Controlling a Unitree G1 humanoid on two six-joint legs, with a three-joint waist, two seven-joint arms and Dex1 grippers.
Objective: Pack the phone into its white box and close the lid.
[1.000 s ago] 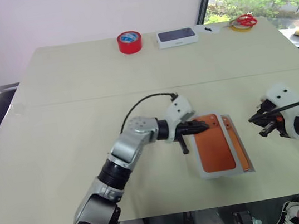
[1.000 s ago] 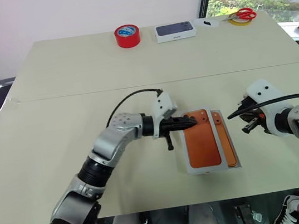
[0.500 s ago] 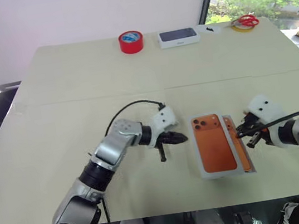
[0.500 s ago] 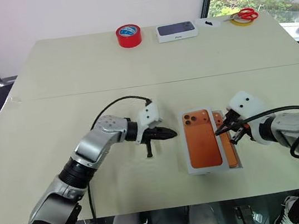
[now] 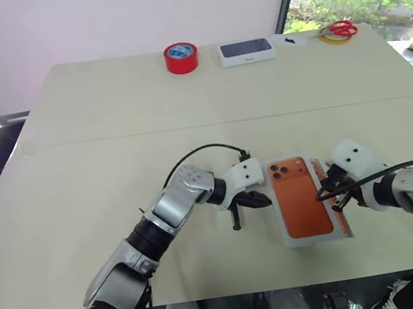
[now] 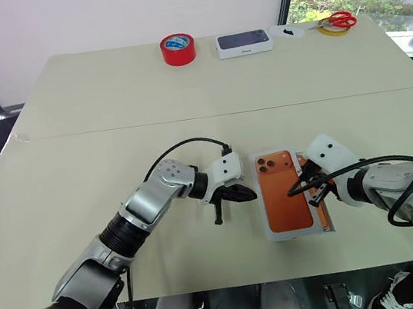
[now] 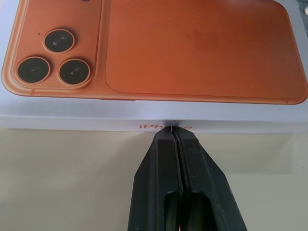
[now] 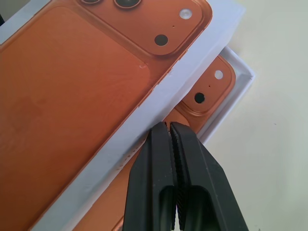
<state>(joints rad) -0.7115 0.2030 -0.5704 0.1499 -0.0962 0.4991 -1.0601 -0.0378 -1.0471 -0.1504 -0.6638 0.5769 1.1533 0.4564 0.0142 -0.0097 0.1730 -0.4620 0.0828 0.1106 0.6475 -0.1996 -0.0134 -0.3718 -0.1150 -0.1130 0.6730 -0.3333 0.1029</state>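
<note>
The lid (image 5: 299, 199), white with an orange phone printed on its face, lies askew on the white box (image 8: 243, 72), shifted toward my left. The phone (image 8: 207, 89), copper-orange, lies in the box, and a strip of it shows along the lid's right side (image 5: 339, 216). My left gripper (image 5: 266, 200) is shut, empty, its tips (image 7: 172, 131) against the lid's left side wall. On the other side, my right gripper (image 6: 296, 191) is also shut and empty. Its tips (image 8: 168, 126) sit at the lid's right edge, just over the uncovered phone.
At the table's far edge stand a red tape roll (image 5: 180, 57), a thicker white box with a dark phone picture (image 5: 246, 51), and red scissors (image 5: 339, 28) on a yellow ring. The table's near edge runs just below the box.
My left gripper left the lid's far corner, swung away to the left, then returned to the lid's left side. My right gripper moved left and down to the lid's right edge.
</note>
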